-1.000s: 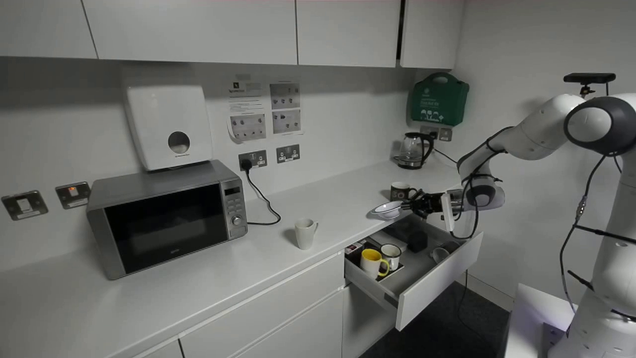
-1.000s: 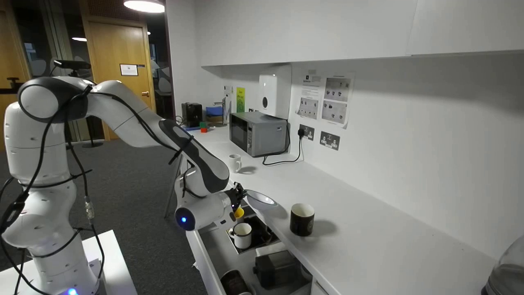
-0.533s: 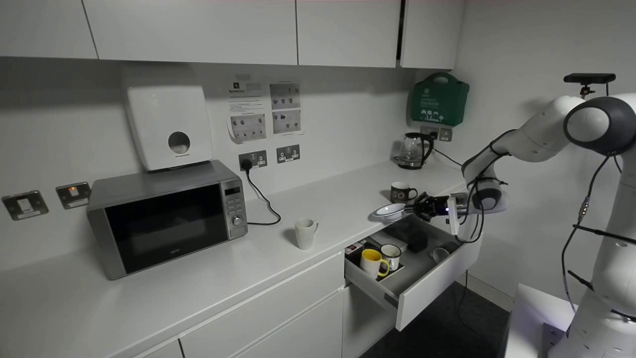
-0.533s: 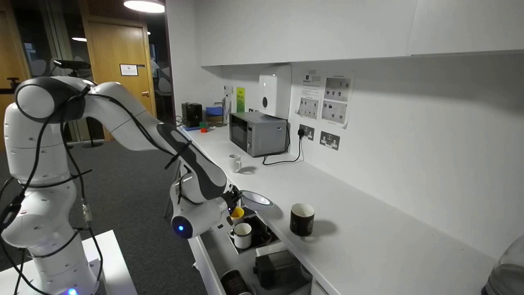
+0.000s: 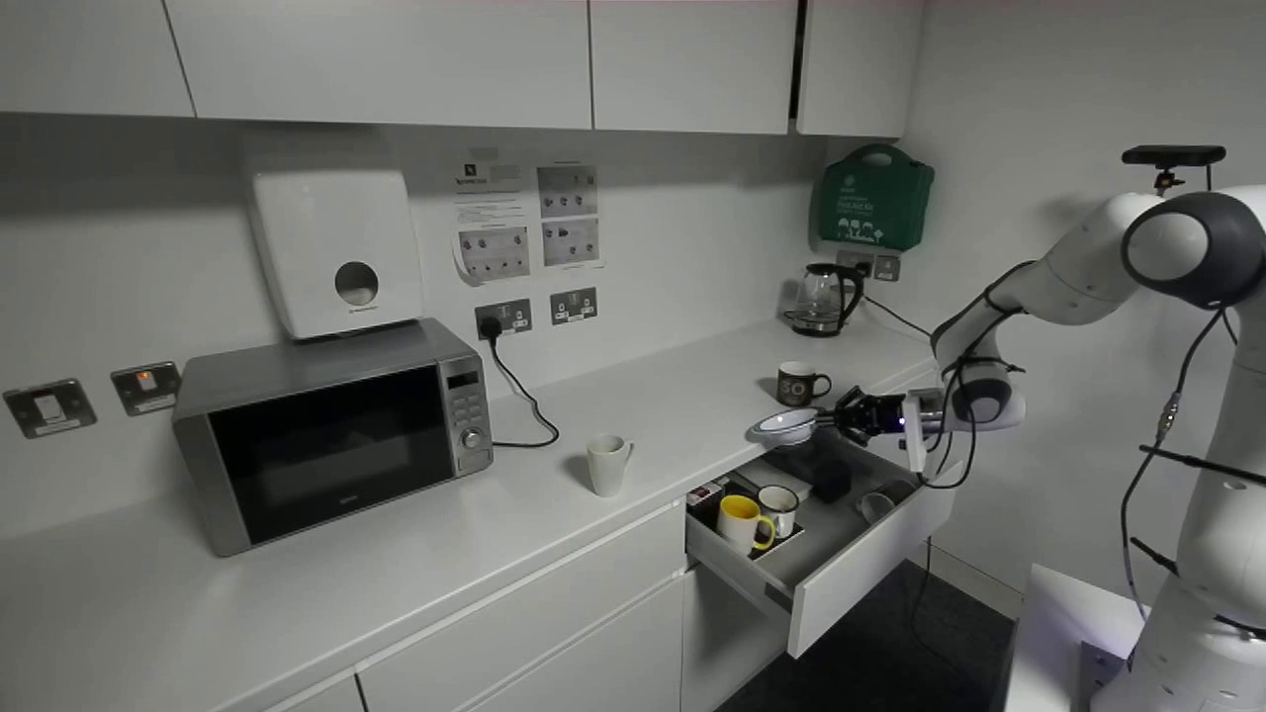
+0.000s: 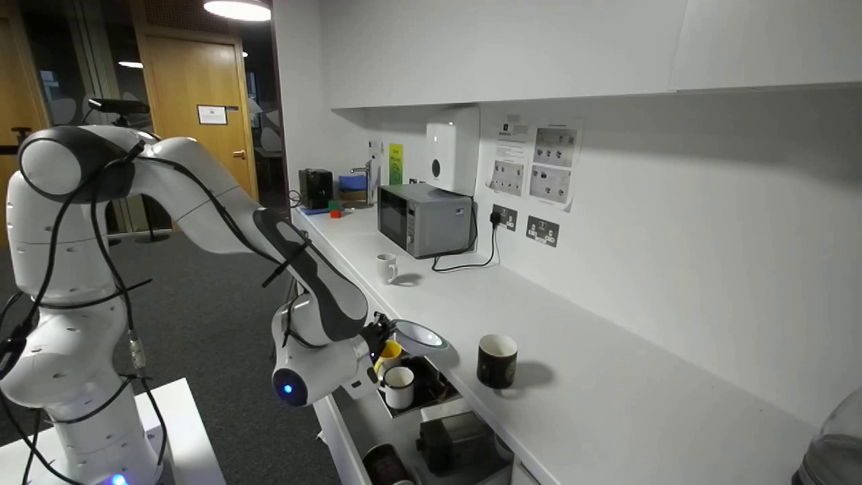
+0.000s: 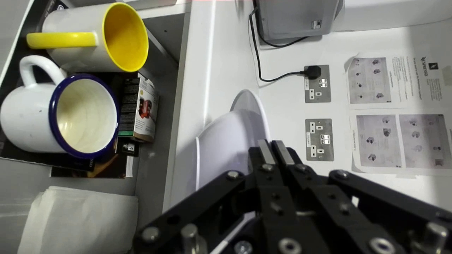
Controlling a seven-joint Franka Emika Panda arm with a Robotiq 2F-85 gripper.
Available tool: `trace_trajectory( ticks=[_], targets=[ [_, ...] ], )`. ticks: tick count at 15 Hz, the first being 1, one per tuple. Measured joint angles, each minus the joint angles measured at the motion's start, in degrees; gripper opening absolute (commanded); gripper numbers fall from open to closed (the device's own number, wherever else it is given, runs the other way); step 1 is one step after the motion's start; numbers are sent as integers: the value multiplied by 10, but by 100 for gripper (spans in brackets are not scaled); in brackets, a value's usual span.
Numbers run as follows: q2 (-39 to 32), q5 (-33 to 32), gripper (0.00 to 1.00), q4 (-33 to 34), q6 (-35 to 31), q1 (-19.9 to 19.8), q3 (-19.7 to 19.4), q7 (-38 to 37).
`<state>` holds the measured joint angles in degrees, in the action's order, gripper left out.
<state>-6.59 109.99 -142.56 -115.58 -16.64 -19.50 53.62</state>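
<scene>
We've got the gripper (image 7: 272,146) with its jaws nearly together, pinching the rim of a pale bowl (image 5: 788,425). Bowl is tilted, at the front edge of the white counter (image 5: 534,514), right by the open drawer (image 5: 875,559). We can't say for sure whether its base touches the counter; the gripper covers part of it in the wrist view.

A dark mug (image 6: 497,367) stands upright on the counter, near the bowl but apart from it. Further along we see a white mug (image 5: 605,465), also upright, between the bowl and the microwave (image 5: 331,450).

In the drawer: a yellow-handled mug (image 7: 95,53), a blue-rimmed mug (image 7: 56,113) just beside it, a small printed box (image 7: 144,106) next to both, a white stack (image 7: 81,222) and a blocky black object (image 6: 458,441).

Background, quickly: we note a glass kettle (image 5: 819,302) at the counter's far end, a green first aid case (image 5: 875,198) on the wall above it, a white dispenser (image 5: 331,237) above the microwave, and printed sheets (image 5: 529,222) over the wall sockets (image 5: 574,306).
</scene>
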Motion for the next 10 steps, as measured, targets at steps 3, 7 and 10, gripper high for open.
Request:
trace_trajectory(
  ticks=[3,7,10],
  targets=[
    [0,-2,1,-12,0,-5,-12,0],
    [0,-10,1,-28,0,-15,-22,0],
    [0,-15,1,-38,0,-18,-30,0]
  ],
)
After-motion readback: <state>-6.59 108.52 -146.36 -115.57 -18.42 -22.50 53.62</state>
